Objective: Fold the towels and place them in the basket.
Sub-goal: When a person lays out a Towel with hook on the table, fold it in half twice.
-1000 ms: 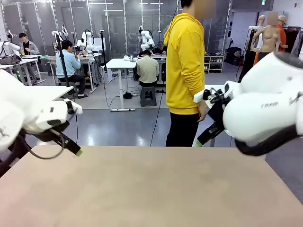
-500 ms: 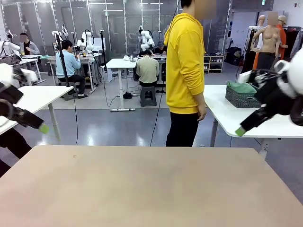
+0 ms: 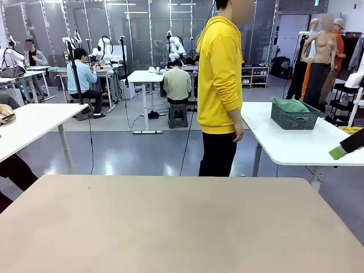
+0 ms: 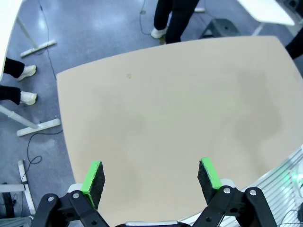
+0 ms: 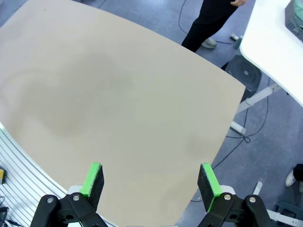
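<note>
Basket [image 3: 293,120] unhidden on side table [image 3: 284,149]; left claw [image 4: 150,170], right claw [image 5: 149,173] withdrawn, spread.

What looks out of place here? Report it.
The dark grey lattice plastic basket, holding a mint green towel, sits on the white side table, not the beige work table.

Dark grey lattice basket [image 3: 296,120] sits upright on the white bench [image 3: 284,145], with a green towel [image 3: 289,105] heaped inside, poking above its rim.
</note>
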Motion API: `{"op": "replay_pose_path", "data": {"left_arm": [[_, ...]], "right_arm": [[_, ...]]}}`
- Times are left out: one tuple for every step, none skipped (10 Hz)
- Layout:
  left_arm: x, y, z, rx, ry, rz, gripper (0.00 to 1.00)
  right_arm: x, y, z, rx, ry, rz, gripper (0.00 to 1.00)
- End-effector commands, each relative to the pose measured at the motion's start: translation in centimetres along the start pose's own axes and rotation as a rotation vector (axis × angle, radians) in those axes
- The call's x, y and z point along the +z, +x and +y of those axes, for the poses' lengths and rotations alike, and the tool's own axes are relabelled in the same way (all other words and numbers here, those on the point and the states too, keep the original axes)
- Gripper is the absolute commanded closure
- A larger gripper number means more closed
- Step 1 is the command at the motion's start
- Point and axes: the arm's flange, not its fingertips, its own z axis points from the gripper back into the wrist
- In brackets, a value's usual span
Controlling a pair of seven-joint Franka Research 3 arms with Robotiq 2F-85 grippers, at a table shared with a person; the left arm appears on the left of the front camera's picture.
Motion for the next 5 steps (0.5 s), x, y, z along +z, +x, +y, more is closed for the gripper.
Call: {"op": "replay_pose_path", "data": {"left_arm": [[1.3, 0.1, 0.0, 0.048, 0.007, 0.025, 0.0], [2.3, 0.2, 0.3, 0.044, 0.0, 0.004, 0.0], [3.9, 1.1, -0.1, 0.031, 0.006, 0.004, 0.0], [5.3, 2.1, -0.3, 0.031, 0.04, 0.013, 0.0], [6.1, 3.4, -0.7, 0.033, 0.046, 0.014, 0.0]], "right_arm": [[0.9, -0.8, -0.2, 0.023, -0.021, 0.018, 0.0], [1.8, -0.5, -0.3, 0.023, -0.036, 0.005, 0.0], [3.3, 0.1, 0.0, 0.041, -0.053, 0.005, 0.0], [4.8, 1.2, 0.3, 0.068, -0.081, 0.002, 0.0], [6.2, 2.5, 0.7, 0.093, -0.104, -0.007, 0.0]]}}
